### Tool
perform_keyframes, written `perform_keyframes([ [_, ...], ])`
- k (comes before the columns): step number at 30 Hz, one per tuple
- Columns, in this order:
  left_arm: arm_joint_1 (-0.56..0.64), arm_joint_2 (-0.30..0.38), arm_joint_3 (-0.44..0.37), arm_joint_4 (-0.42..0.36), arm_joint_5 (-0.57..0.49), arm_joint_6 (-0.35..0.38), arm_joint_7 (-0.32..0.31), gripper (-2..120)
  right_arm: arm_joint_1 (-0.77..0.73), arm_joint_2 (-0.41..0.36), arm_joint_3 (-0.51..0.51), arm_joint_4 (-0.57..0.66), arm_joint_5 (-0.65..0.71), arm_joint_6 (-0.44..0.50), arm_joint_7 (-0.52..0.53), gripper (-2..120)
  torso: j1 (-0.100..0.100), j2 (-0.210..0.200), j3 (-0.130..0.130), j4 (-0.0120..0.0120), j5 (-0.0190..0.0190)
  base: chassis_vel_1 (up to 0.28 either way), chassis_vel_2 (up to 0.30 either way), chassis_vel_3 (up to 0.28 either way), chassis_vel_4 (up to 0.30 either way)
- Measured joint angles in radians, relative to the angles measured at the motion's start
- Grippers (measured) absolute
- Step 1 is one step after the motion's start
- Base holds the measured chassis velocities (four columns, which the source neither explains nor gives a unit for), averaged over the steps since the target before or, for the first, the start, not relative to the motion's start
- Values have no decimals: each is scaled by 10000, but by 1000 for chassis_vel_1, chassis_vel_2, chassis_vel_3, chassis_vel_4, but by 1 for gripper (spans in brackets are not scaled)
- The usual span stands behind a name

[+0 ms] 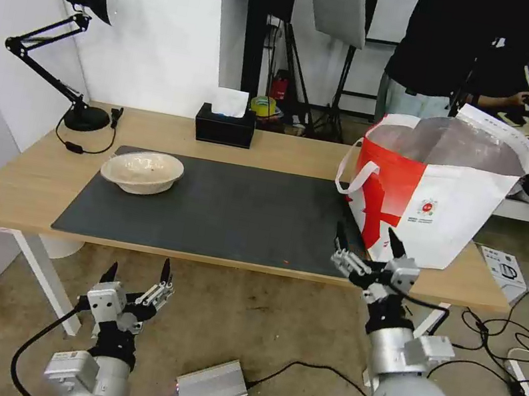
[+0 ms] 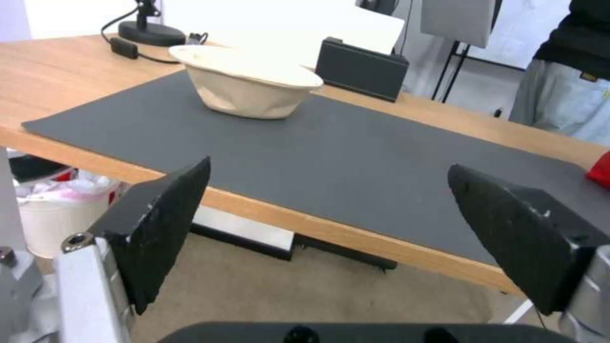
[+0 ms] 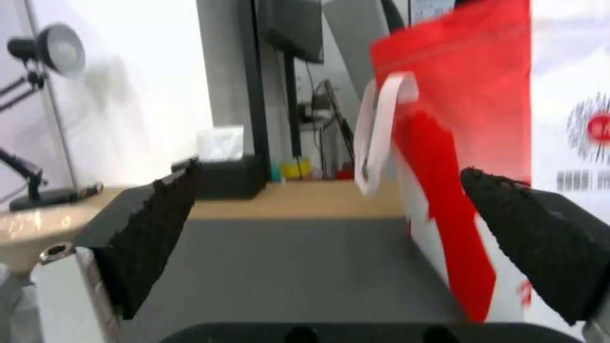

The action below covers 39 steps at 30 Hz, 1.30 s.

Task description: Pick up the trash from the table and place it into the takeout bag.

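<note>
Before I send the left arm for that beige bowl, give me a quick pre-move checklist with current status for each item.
1. Left tool open: ok, jaws spread wide, nothing held.
2. Left tool clear of the table: ok, it is held above table height and in front of the front edge.
3. Beige bowl upright and reachable: ok, it sits on the left part of the grey mat, nothing touching it.
4. Right tool out of the way: ok, open, empty, by the takeout bag on the right.
5. Bag mouth open: ok, foil lining visible.
6. Room left inside the bag: cannot tell.
</note>
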Motion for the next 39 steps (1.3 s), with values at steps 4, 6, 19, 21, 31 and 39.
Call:
perform_keyframes([
  [4, -4, 0, 8, 24, 4, -1, 2, 100, -285, 10, -250, 0, -138, -88, 196, 100, 1, 0, 0, -1, 0, 0, 0, 0, 0],
  [6, -13, -1, 3, 34, 5, -3, 2, 100, -492, 18, -350, 23, -196, -217, 308, 100, 2, 0, 0, 0, 0, 0, 0, 0, 0],
  [19, -18, -4, -42, 38, 6, -19, 1, 100, -1080, -259, -405, 565, -210, -1160, 1128, 100, 1, 0, 0, 0, 0, 0, 0, 0, 0],
  [21, -18, -4, -38, 37, 6, -19, 1, 100, -1227, -324, -401, 609, -203, -1319, 1156, 100, 1, 0, 0, -1, 0, 0, 0, 0, 0],
  [31, -31, -4, -58, 43, -2, -20, -1, 100, -1367, -342, -416, 611, -223, -1797, 1501, 100, 1, 0, 0, 0, 0, 0, 0, 0, 0],
  [39, -55, -3, -58, 85, -16, -21, 0, 100, -1520, -349, -424, 720, -236, -2084, 1645, 100, 1, 0, 0, -1, 1, 0, 0, 0, 0],
])
